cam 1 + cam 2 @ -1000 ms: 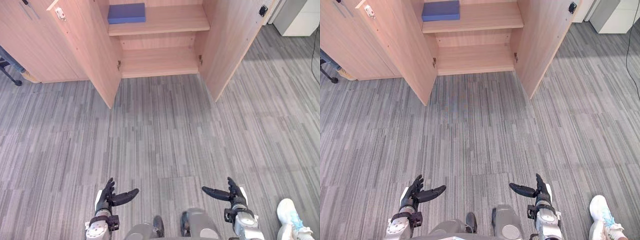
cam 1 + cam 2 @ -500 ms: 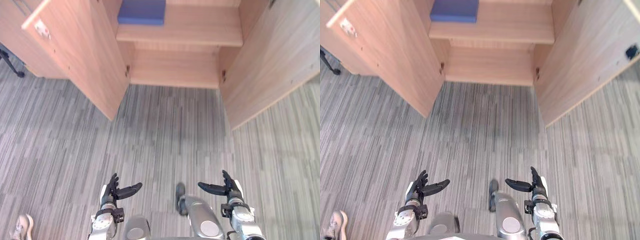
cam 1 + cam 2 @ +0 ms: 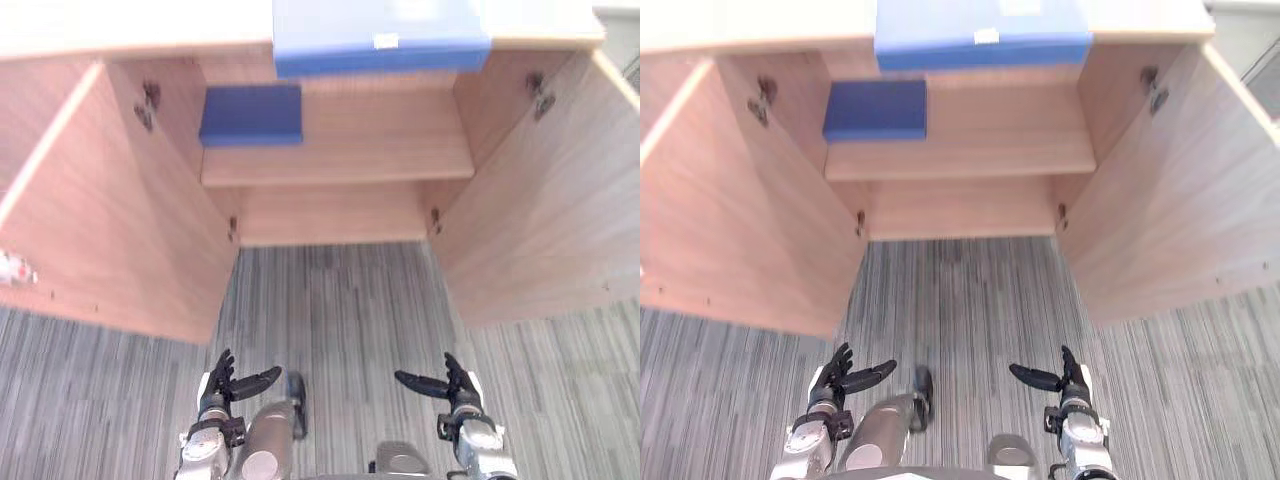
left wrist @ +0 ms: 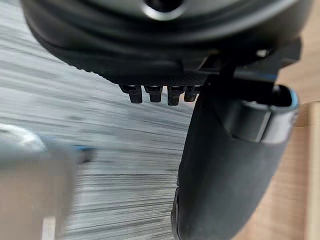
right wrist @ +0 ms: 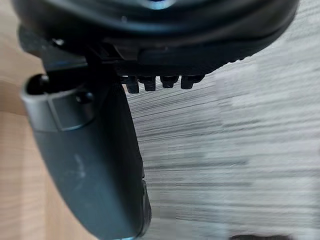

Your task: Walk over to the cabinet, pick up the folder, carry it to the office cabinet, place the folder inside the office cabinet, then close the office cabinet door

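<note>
**A:** What does the pale wood-grain cabinet hold, left to right?

**B:** Its left door stands open. A dark-blue flat folder lies at the upper shelf's left end, long side across. On the cabinet's top lies a light-blue flat folder, long axis left to right. The edge turned toward the robot bears a small white label with illegible print. The right door stands open.

**A:** And the hands?

**B:** The left hand and right hand are low over striped grey carpet, fingers loose and spread, holding nothing.
</note>
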Tool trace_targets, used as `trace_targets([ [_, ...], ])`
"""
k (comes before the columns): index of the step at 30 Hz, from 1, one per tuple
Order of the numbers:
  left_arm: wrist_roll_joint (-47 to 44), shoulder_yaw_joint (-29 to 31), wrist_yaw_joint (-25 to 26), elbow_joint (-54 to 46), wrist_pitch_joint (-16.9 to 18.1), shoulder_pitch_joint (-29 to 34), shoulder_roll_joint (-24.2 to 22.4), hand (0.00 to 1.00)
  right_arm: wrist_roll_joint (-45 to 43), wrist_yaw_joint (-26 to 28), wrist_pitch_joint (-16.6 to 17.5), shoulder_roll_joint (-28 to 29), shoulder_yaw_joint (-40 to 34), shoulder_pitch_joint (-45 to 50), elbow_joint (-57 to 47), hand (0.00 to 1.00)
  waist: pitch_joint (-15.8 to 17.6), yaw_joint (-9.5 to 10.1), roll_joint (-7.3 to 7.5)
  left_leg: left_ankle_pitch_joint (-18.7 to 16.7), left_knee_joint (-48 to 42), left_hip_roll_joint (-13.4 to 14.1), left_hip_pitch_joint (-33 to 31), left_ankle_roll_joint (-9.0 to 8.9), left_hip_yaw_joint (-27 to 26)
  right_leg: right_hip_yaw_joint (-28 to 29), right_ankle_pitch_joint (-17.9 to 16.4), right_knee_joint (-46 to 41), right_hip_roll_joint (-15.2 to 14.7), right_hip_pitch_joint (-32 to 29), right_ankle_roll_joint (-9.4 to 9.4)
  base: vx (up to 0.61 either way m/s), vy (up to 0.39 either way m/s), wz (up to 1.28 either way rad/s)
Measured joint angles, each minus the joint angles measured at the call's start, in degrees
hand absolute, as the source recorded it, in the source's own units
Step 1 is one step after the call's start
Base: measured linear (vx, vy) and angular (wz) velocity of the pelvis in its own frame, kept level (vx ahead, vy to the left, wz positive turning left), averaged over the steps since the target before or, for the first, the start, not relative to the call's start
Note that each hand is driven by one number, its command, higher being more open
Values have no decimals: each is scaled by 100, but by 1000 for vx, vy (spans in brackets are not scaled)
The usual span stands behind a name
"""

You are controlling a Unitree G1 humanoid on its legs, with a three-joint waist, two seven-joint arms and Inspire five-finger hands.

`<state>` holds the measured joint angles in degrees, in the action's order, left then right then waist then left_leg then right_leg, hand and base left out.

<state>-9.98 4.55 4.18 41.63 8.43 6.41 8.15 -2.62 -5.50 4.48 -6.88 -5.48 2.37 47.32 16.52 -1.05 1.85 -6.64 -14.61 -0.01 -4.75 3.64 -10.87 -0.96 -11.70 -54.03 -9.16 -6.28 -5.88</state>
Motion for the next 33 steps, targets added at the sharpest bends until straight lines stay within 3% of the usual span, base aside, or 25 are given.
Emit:
trace_targets([
  [2, -3, 8, 25, 18, 21, -47, 112, 100, 8, 68, 1, 55, 200, -26, -1, 100, -5, -63, -27, -2, 372, 116, 556, -5, 24, -351, -376, 481, 172, -610, 310, 474, -28, 16],
  [4, -5, 42, 33, 49, 26, -78, 158, 100, 12, 78, 1, 100, 201, -38, -1, 100, -9, -96, -28, -41, 444, 254, 812, -70, 46, -570, -398, 1655, 336, -982, 345, 476, -129, 26],
  [5, -4, 42, 33, 97, 29, -51, 179, 100, 16, 66, 1, 93, 196, 0, -6, 100, -43, -131, 19, -201, 447, 311, 998, -333, 82, -554, 100, 3058, 483, -1031, 331, 368, -123, 35],
  [6, -3, 43, 33, 116, 26, -31, 236, 100, 17, 63, 2, 101, 197, 80, -7, 100, -107, -128, 126, -316, 443, 223, 1061, -491, 101, -453, 683, 3712, 480, -1017, 407, 585, -211, 47],
  [7, 8, 57, 38, 300, -1, -72, 130, 100, 23, 59, 7, 37, 186, 137, 69, 100, -159, -130, 118, -600, 375, 245, 1214, -684, 210, -370, 1474, 3700, 483, -1082, 613, 383, -141, 26],
  [8, 4, 59, 50, 357, -39, -87, 36, 100, 29, 48, -17, -40, 174, 84, 166, 100, -191, -127, -4, -613, 329, 373, 1219, -705, 254, -416, 1444, 3571, 582, -1100, 647, 555, -200, 27],
  [9, 17, 57, 26, 344, -37, -51, -136, 100, 35, 47, -40, -67, 128, 140, 151, 100, -260, -122, -52, -603, -19, 491, 1160, -758, 246, -455, 1104, 3574, 636, -961, 680, 331, -128, 12],
  [10, 25, 57, 25, 343, -39, -57, -208, 100, 37, 42, -41, -68, 101, 143, 149, 100, -253, -132, -90, -607, -300, 564, 1079, -772, 254, -496, 1044, 3601, 675, -865, 717, 450, -209, 26],
  [12, 50, 46, 2, 242, -61, -65, -406, 100, 28, 22, -43, -43, 69, 273, 97, 100, -245, -120, -121, -570, -1701, 894, 599, -967, 228, -638, 935, 3906, 761, -337, 821, 347, -173, 26],
  [14, 50, -8, -17, -73, -54, 35, -511, 100, 4, 1, -45, -12, 26, 375, -26, 100, -249, -68, -125, -753, -2090, 1056, 378, -873, 43, -682, 908, 4210, 806, 64, 863, 218, -68, 5],
  [16, 48, -102, -39, -332, -49, 58, -521, 100, -1, -11, -34, 13, -128, 354, -130, 100, -295, -33, -173, -842, -1398, 1004, 216, -841, -35, -621, 924, 4393, 803, 214, 841, 211, 5, -16],
  [17, 42, -138, -36, -404, -44, 49, -522, 100, -2, -24, -32, -15, -210, 331, -124, 100, -360, -17, -263, -590, -540, 906, 227, -816, 39, -571, 944, 4444, 819, 221, 806, 169, 55, -23],
  [19, 43, -179, -31, -529, -40, 51, -507, 100, -2, -37, -34, -73, -293, 320, -57, 100, -463, -16, -445, -69, 162, 879, 268, -799, 55, -490, 967, 4533, 899, 226, 727, 154, 120, -23],
  [24, 37, -215, -20, -1398, -22, 237, -343, 100, -4, -46, -39, -47, -310, 477, 13, 100, -503, -11, -447, 138, 817, 582, 557, -674, 20, -430, 1123, 5002, 702, 430, 480, 72, 122, 0],
  [30, 325, -199, 173, -2889, 147, 810, -135, 100, -3, -47, -29, -21, -309, 544, 130, 100, -519, 15, -447, 202, 1070, 472, 777, -628, 78, -505, 1156, 5178, 659, 651, 435, 14, 34, 7],
  [33, 870, -204, 532, -3759, 245, 1148, -44, 100, 5, -75, 59, -21, -301, 545, 130, 100, -552, 23, -448, 252, 1187, 462, 884, -605, 138, -558, 1159, 5225, 653, 751, 435, -24, -7, 9],
])
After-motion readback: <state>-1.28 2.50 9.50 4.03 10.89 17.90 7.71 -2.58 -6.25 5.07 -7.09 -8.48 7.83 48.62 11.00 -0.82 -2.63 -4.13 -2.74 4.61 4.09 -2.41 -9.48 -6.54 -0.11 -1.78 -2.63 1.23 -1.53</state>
